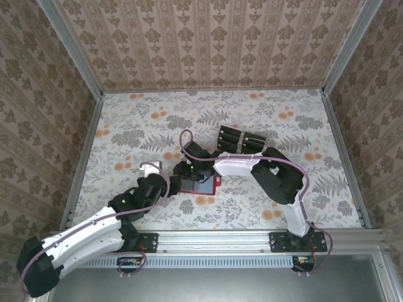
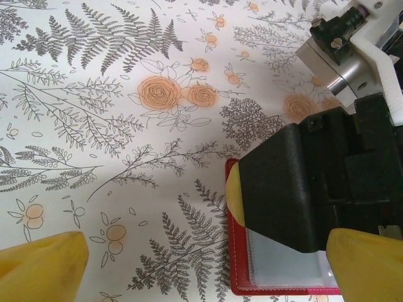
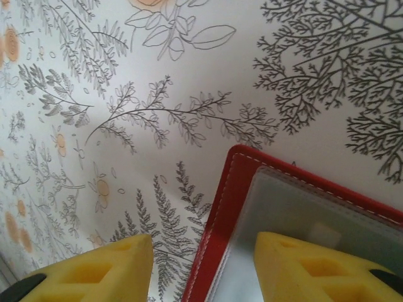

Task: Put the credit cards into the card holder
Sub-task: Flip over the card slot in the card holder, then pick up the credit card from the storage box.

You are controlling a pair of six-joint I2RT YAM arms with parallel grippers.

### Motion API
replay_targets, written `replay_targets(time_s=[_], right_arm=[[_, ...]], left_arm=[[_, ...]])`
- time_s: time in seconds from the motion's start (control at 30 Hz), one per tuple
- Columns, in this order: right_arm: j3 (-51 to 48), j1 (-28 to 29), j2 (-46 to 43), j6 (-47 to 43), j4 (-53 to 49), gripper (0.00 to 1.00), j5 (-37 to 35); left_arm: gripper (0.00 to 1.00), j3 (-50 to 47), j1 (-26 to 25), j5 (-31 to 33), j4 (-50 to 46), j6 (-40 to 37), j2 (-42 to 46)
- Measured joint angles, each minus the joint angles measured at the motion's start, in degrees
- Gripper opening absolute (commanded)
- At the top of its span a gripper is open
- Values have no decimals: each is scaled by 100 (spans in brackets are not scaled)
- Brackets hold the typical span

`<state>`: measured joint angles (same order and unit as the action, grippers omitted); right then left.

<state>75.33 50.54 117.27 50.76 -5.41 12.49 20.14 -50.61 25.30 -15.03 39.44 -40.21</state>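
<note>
We see card holder [image 3: 296,207] lying open, red edge between right gripper [image 3: 200,255] spread fingers. Left gripper [image 2: 208,251] likewise released, empty. Credit cards [image 1: 242,139], seemingly stacked, beyond, nearer right arm.

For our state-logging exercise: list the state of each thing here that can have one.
Wallet: open, flat on the table.
Cards: on the table, outside the wallet.
Left gripper: open.
Right gripper: open, straddling the wallet's edge.
</note>
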Motion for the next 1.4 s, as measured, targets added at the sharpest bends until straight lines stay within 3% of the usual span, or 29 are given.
replay_targets(time_s=[0.27, 0.43, 0.7, 1.0, 1.4], right_arm=[[20, -48, -238, -400, -131, 49, 103], [-55, -313, -1207, -962, -568, 49, -57], [-52, -1071, -2660, -2396, -1530, 49, -986], [190, -1650, -2522, -4524, -3292, 47, -2184], [-125, -1725, -1733, -5886, -3860, 32, -3185]], left_arm=[[100, -2, 17, -28, -2, 2, 33], [100, 17, 101, -72, 33, 31, 17], [100, 105, 278, -269, -28, -50, -376], [100, 520, 682, -651, -90, -282, -737], [100, 730, 986, -1156, -109, -498, -1084]])
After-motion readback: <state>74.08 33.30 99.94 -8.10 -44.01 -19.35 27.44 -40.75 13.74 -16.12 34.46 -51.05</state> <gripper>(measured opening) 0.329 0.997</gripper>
